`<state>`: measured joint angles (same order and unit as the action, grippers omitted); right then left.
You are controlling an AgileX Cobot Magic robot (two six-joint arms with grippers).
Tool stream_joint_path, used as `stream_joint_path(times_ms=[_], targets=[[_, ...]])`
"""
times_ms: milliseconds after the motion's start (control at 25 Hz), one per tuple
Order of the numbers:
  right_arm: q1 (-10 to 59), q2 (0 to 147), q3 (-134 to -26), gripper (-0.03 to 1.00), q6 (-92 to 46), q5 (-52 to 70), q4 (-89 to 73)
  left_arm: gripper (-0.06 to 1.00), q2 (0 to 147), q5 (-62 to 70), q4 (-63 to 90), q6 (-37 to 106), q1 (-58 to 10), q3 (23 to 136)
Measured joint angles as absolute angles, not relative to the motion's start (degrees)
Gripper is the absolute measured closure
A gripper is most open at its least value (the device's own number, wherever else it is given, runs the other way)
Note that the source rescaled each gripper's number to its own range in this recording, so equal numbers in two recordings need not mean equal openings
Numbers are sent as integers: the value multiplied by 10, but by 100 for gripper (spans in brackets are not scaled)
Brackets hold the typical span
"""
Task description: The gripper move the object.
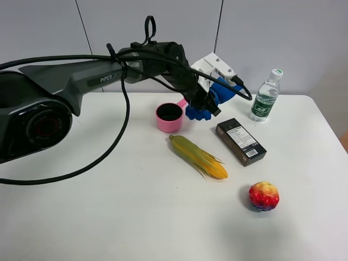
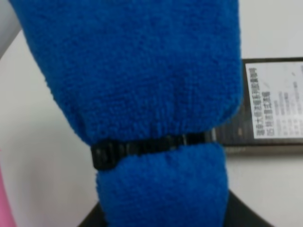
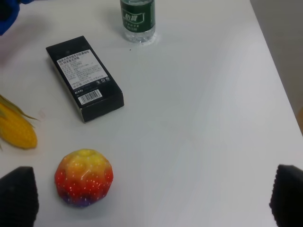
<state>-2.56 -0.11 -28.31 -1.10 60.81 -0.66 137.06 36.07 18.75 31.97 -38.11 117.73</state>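
- Left gripper (image 1: 205, 102), reaching across the middle: fingers clenched round the blue cloth roll (image 1: 224, 89). Grasp looks made.
- Roll sits between pink pot (image 1: 169, 117) and black box (image 1: 241, 141), tilted, upper end toward the water bottle (image 1: 265, 98). Lower end close to the table (image 1: 109, 217); cannot tell if it clears.
- Judged stage: pickup done; carry and set-down left. Destination not evident.
- Right gripper (image 3: 154, 198): fingers spread wide, nothing between, hovering near the multicoloured ball (image 3: 84, 177).
- Roll's look: bright blue fleece, fuzzy nap, lumpy cylinder, cinched by a thin black band (image 2: 142, 145). Soft; likely to sag at the ends.
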Motion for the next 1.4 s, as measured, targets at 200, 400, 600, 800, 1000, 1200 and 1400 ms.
stream_joint_path(times_ms=[200, 400, 600, 800, 1000, 1200, 1400], targets=[[-26, -1, -283, -3, -11, 608, -7, 93, 1394, 360, 208, 321, -378, 1183], [-26, -1, -283, -3, -11, 608, -7, 93, 1397, 343, 221, 322, -370, 1185], [-26, -1, -283, -3, -11, 608, -7, 41, 1398, 329, 225, 315, -366, 1185], [-26, -1, -283, -3, -11, 608, -7, 11, 1398, 313, 230, 280, -365, 1186], [-26, -1, -283, -3, -11, 608, -7, 11, 1383, 342, 218, 252, -365, 1186], [-26, -1, -283, -3, -11, 608, -7, 11, 1308, 382, 160, 251, -359, 1186], [-26, -1, -283, -3, -11, 608, -7, 11, 1213, 443, 86, 233, -340, 1186]])
